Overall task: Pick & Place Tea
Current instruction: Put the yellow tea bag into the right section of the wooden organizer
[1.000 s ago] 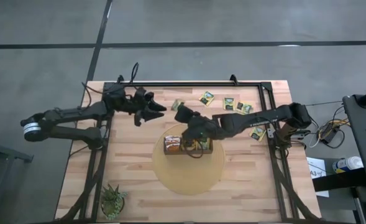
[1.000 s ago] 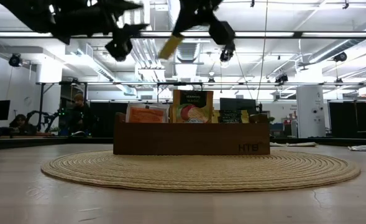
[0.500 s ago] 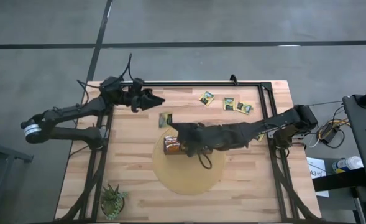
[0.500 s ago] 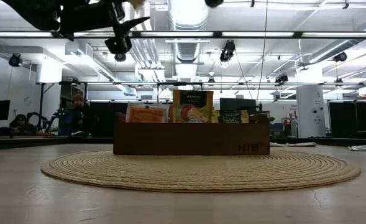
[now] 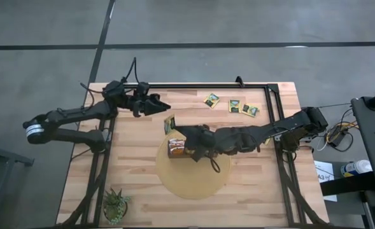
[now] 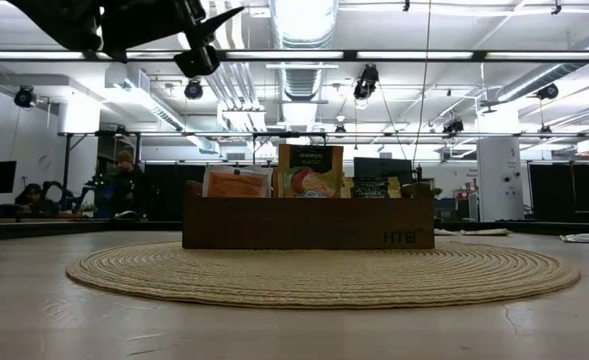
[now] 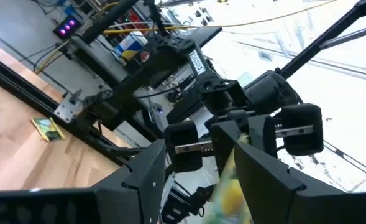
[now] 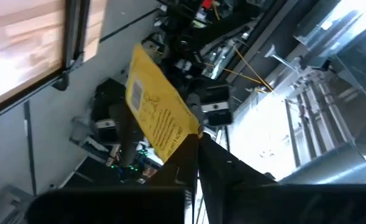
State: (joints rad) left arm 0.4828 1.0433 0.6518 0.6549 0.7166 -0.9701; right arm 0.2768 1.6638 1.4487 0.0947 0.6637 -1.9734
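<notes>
Right gripper [image 5: 174,127] is clamped on a yellow tea sachet [image 5: 169,123], held up above the brown box [image 5: 192,149] on the round mat [image 5: 193,181] (mid-tabletop). Left gripper [image 5: 163,104] hovers with fingers parted near the far edge. More sachets [image 5: 243,108] lie toward the far right corner.

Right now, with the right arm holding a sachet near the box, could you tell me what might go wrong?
The right gripper pinches the yellow sachet only by one edge, so it could slip or swing before reaching the wooden box. The box already holds upright sachets, so the new one may catch on them. The left gripper hovers open close by, so the arms could collide.
</notes>
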